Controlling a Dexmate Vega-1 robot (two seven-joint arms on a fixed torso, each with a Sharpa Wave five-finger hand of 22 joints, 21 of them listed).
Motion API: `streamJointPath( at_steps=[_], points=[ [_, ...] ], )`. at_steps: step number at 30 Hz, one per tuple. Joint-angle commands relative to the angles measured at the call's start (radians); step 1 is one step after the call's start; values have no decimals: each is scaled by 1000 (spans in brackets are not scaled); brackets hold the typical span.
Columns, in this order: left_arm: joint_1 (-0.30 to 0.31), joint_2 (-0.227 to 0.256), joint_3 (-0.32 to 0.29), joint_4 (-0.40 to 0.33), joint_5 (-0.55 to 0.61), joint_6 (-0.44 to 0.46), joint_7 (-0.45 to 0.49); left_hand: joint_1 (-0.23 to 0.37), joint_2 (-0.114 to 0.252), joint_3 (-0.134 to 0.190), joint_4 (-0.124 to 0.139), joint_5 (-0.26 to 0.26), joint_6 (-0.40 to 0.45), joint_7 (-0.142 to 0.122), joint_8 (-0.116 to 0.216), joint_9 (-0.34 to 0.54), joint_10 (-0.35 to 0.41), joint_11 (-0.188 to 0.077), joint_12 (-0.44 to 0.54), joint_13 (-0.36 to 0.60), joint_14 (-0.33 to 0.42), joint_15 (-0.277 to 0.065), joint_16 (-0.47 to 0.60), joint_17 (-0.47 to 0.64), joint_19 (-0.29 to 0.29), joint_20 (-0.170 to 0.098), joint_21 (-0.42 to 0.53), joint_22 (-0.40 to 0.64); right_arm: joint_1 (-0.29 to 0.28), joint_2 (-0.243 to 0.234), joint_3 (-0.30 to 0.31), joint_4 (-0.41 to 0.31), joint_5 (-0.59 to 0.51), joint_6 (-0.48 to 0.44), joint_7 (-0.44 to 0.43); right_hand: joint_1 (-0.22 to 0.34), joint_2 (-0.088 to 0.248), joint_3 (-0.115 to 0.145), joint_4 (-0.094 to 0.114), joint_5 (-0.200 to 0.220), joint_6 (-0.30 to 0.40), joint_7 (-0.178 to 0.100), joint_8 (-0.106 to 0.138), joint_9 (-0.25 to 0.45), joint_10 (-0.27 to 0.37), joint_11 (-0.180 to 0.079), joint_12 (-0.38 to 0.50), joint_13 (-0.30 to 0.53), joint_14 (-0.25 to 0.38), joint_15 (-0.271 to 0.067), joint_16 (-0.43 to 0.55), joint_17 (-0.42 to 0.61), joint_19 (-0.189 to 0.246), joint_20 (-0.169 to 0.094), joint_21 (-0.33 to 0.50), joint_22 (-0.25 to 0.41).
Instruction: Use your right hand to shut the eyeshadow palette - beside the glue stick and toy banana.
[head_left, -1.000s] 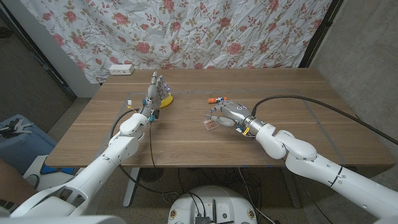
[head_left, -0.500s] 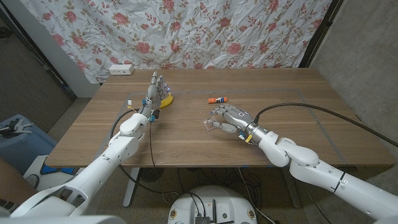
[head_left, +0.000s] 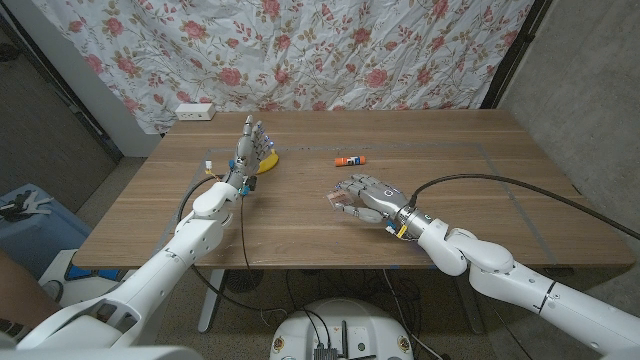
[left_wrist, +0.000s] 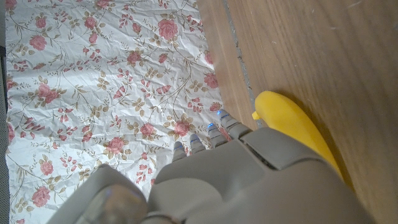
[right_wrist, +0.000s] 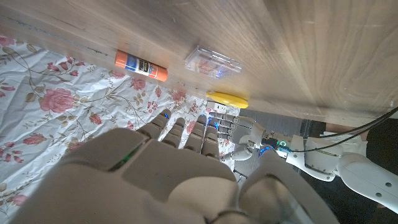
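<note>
Right hand (head_left: 366, 191) hovering over the small palette (head_left: 338, 201) on the worktop (head_left: 470, 170).
The palette is lying closed near the middle of the worktop, with the glue stick (head_left: 350, 160) just behind it and the toy banana (head_left: 268, 160) further to the left. The right fingers (head_left: 345, 186) are spreading loosely above it, holding nothing. The left hand (head_left: 249, 146) is standing upright beside the banana, fingers apart and empty.
</note>
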Motion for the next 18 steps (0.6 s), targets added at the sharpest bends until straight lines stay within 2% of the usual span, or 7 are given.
streamJointPath(
  at_steps=[1, 18],
  points=[
    [0, 0, 0, 0, 0, 0, 0, 8, -1, 3, 2, 5, 1, -5, 6, 3, 3, -8, 5, 4, -7, -71, 8, 3, 9, -9, 7, 4, 13, 19, -28, 40, -36, -2, 6, -13, 14, 3, 10, -5, -12, -3, -1, 2, -14, -2, 5, -2, -21, -33, -1, 5, -20, -4, 0, 4],
    [0, 0, 0, 1, 0, 0, 0, 8, -1, 3, 2, 5, 1, -5, 6, 3, 3, -9, 5, 4, -7, -71, 8, 3, 9, -9, 7, 4, 24, 29, -54, 71, -49, -24, 3, -49, 7, -7, 29, -3, -19, -1, 4, 2, -20, 2, 11, -12, -35, -26, 4, 11, -33, -5, 5, 5]
  ],
)
